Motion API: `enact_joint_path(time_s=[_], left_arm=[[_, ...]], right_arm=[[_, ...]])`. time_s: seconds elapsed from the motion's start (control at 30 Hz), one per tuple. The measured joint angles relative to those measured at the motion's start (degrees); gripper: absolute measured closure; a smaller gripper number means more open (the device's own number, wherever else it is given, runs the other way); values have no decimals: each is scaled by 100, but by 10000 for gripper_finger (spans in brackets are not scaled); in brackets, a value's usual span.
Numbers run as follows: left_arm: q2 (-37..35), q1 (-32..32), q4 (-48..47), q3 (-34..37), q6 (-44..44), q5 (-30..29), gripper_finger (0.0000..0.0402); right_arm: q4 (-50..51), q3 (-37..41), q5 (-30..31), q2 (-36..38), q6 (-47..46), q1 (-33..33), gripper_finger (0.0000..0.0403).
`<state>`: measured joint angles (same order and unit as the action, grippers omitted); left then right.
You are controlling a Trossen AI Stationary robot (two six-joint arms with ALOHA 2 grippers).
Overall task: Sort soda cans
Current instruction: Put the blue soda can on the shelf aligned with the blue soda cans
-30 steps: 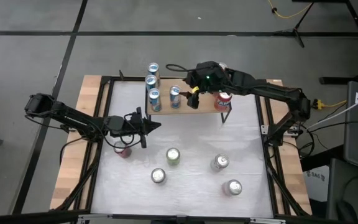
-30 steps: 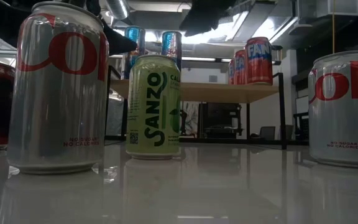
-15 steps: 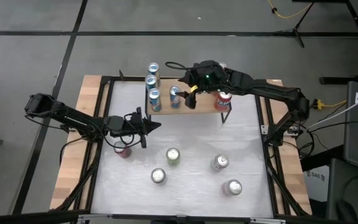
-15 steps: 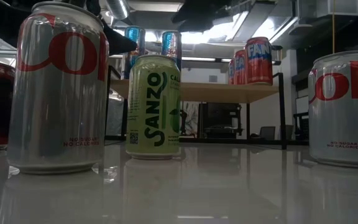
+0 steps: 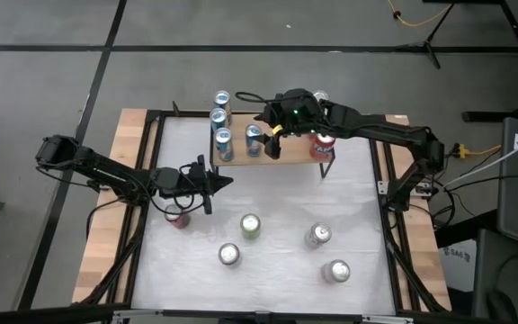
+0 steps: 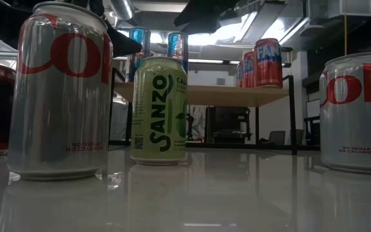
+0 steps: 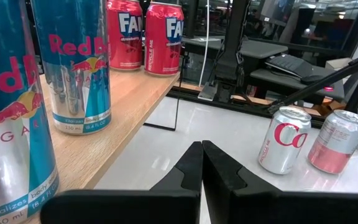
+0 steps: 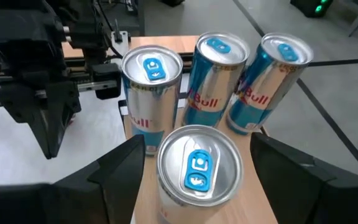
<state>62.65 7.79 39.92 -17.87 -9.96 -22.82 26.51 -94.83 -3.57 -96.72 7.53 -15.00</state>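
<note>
On the wooden shelf (image 5: 268,155) at the far side of the tabletop (image 5: 268,207), four blue-and-silver cans (image 8: 216,81) are grouped at one end and red cans (image 7: 143,36) at the other, evidently so that each kind is kept together. The right gripper (image 5: 268,137) is positioned over the blue group; in the right wrist view its fingers (image 8: 120,165) are seen spread apart on either side of the nearest blue can (image 8: 194,165), with a gap on both sides, so the can appears to stand free on the shelf rather than to be clamped. The can is probably about to be grasped where it stands beside its like.

The left gripper (image 5: 218,183) is held well above the tabletop near the shelf, its fingers pressed together and empty, apparently waiting. Unsorted cans are left on the tabletop: a green can (image 5: 250,226), three silver cans (image 5: 320,236) and a red can (image 5: 179,217) close beside the left arm.
</note>
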Motion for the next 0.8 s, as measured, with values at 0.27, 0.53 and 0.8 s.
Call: enact_joint_path(time_s=[0.27, 0.53, 0.8], left_arm=[[0, 0, 0, 0, 0, -1, 401], [0, 0, -1, 0, 0, -1, 401], [0, 0, -4, 0, 0, -1, 401]], right_arm=[[7, 6, 4, -109, 3, -2, 123], [58, 4, 7, -260, 9, -2, 123], [56, 4, -2, -291, 63, -2, 123]])
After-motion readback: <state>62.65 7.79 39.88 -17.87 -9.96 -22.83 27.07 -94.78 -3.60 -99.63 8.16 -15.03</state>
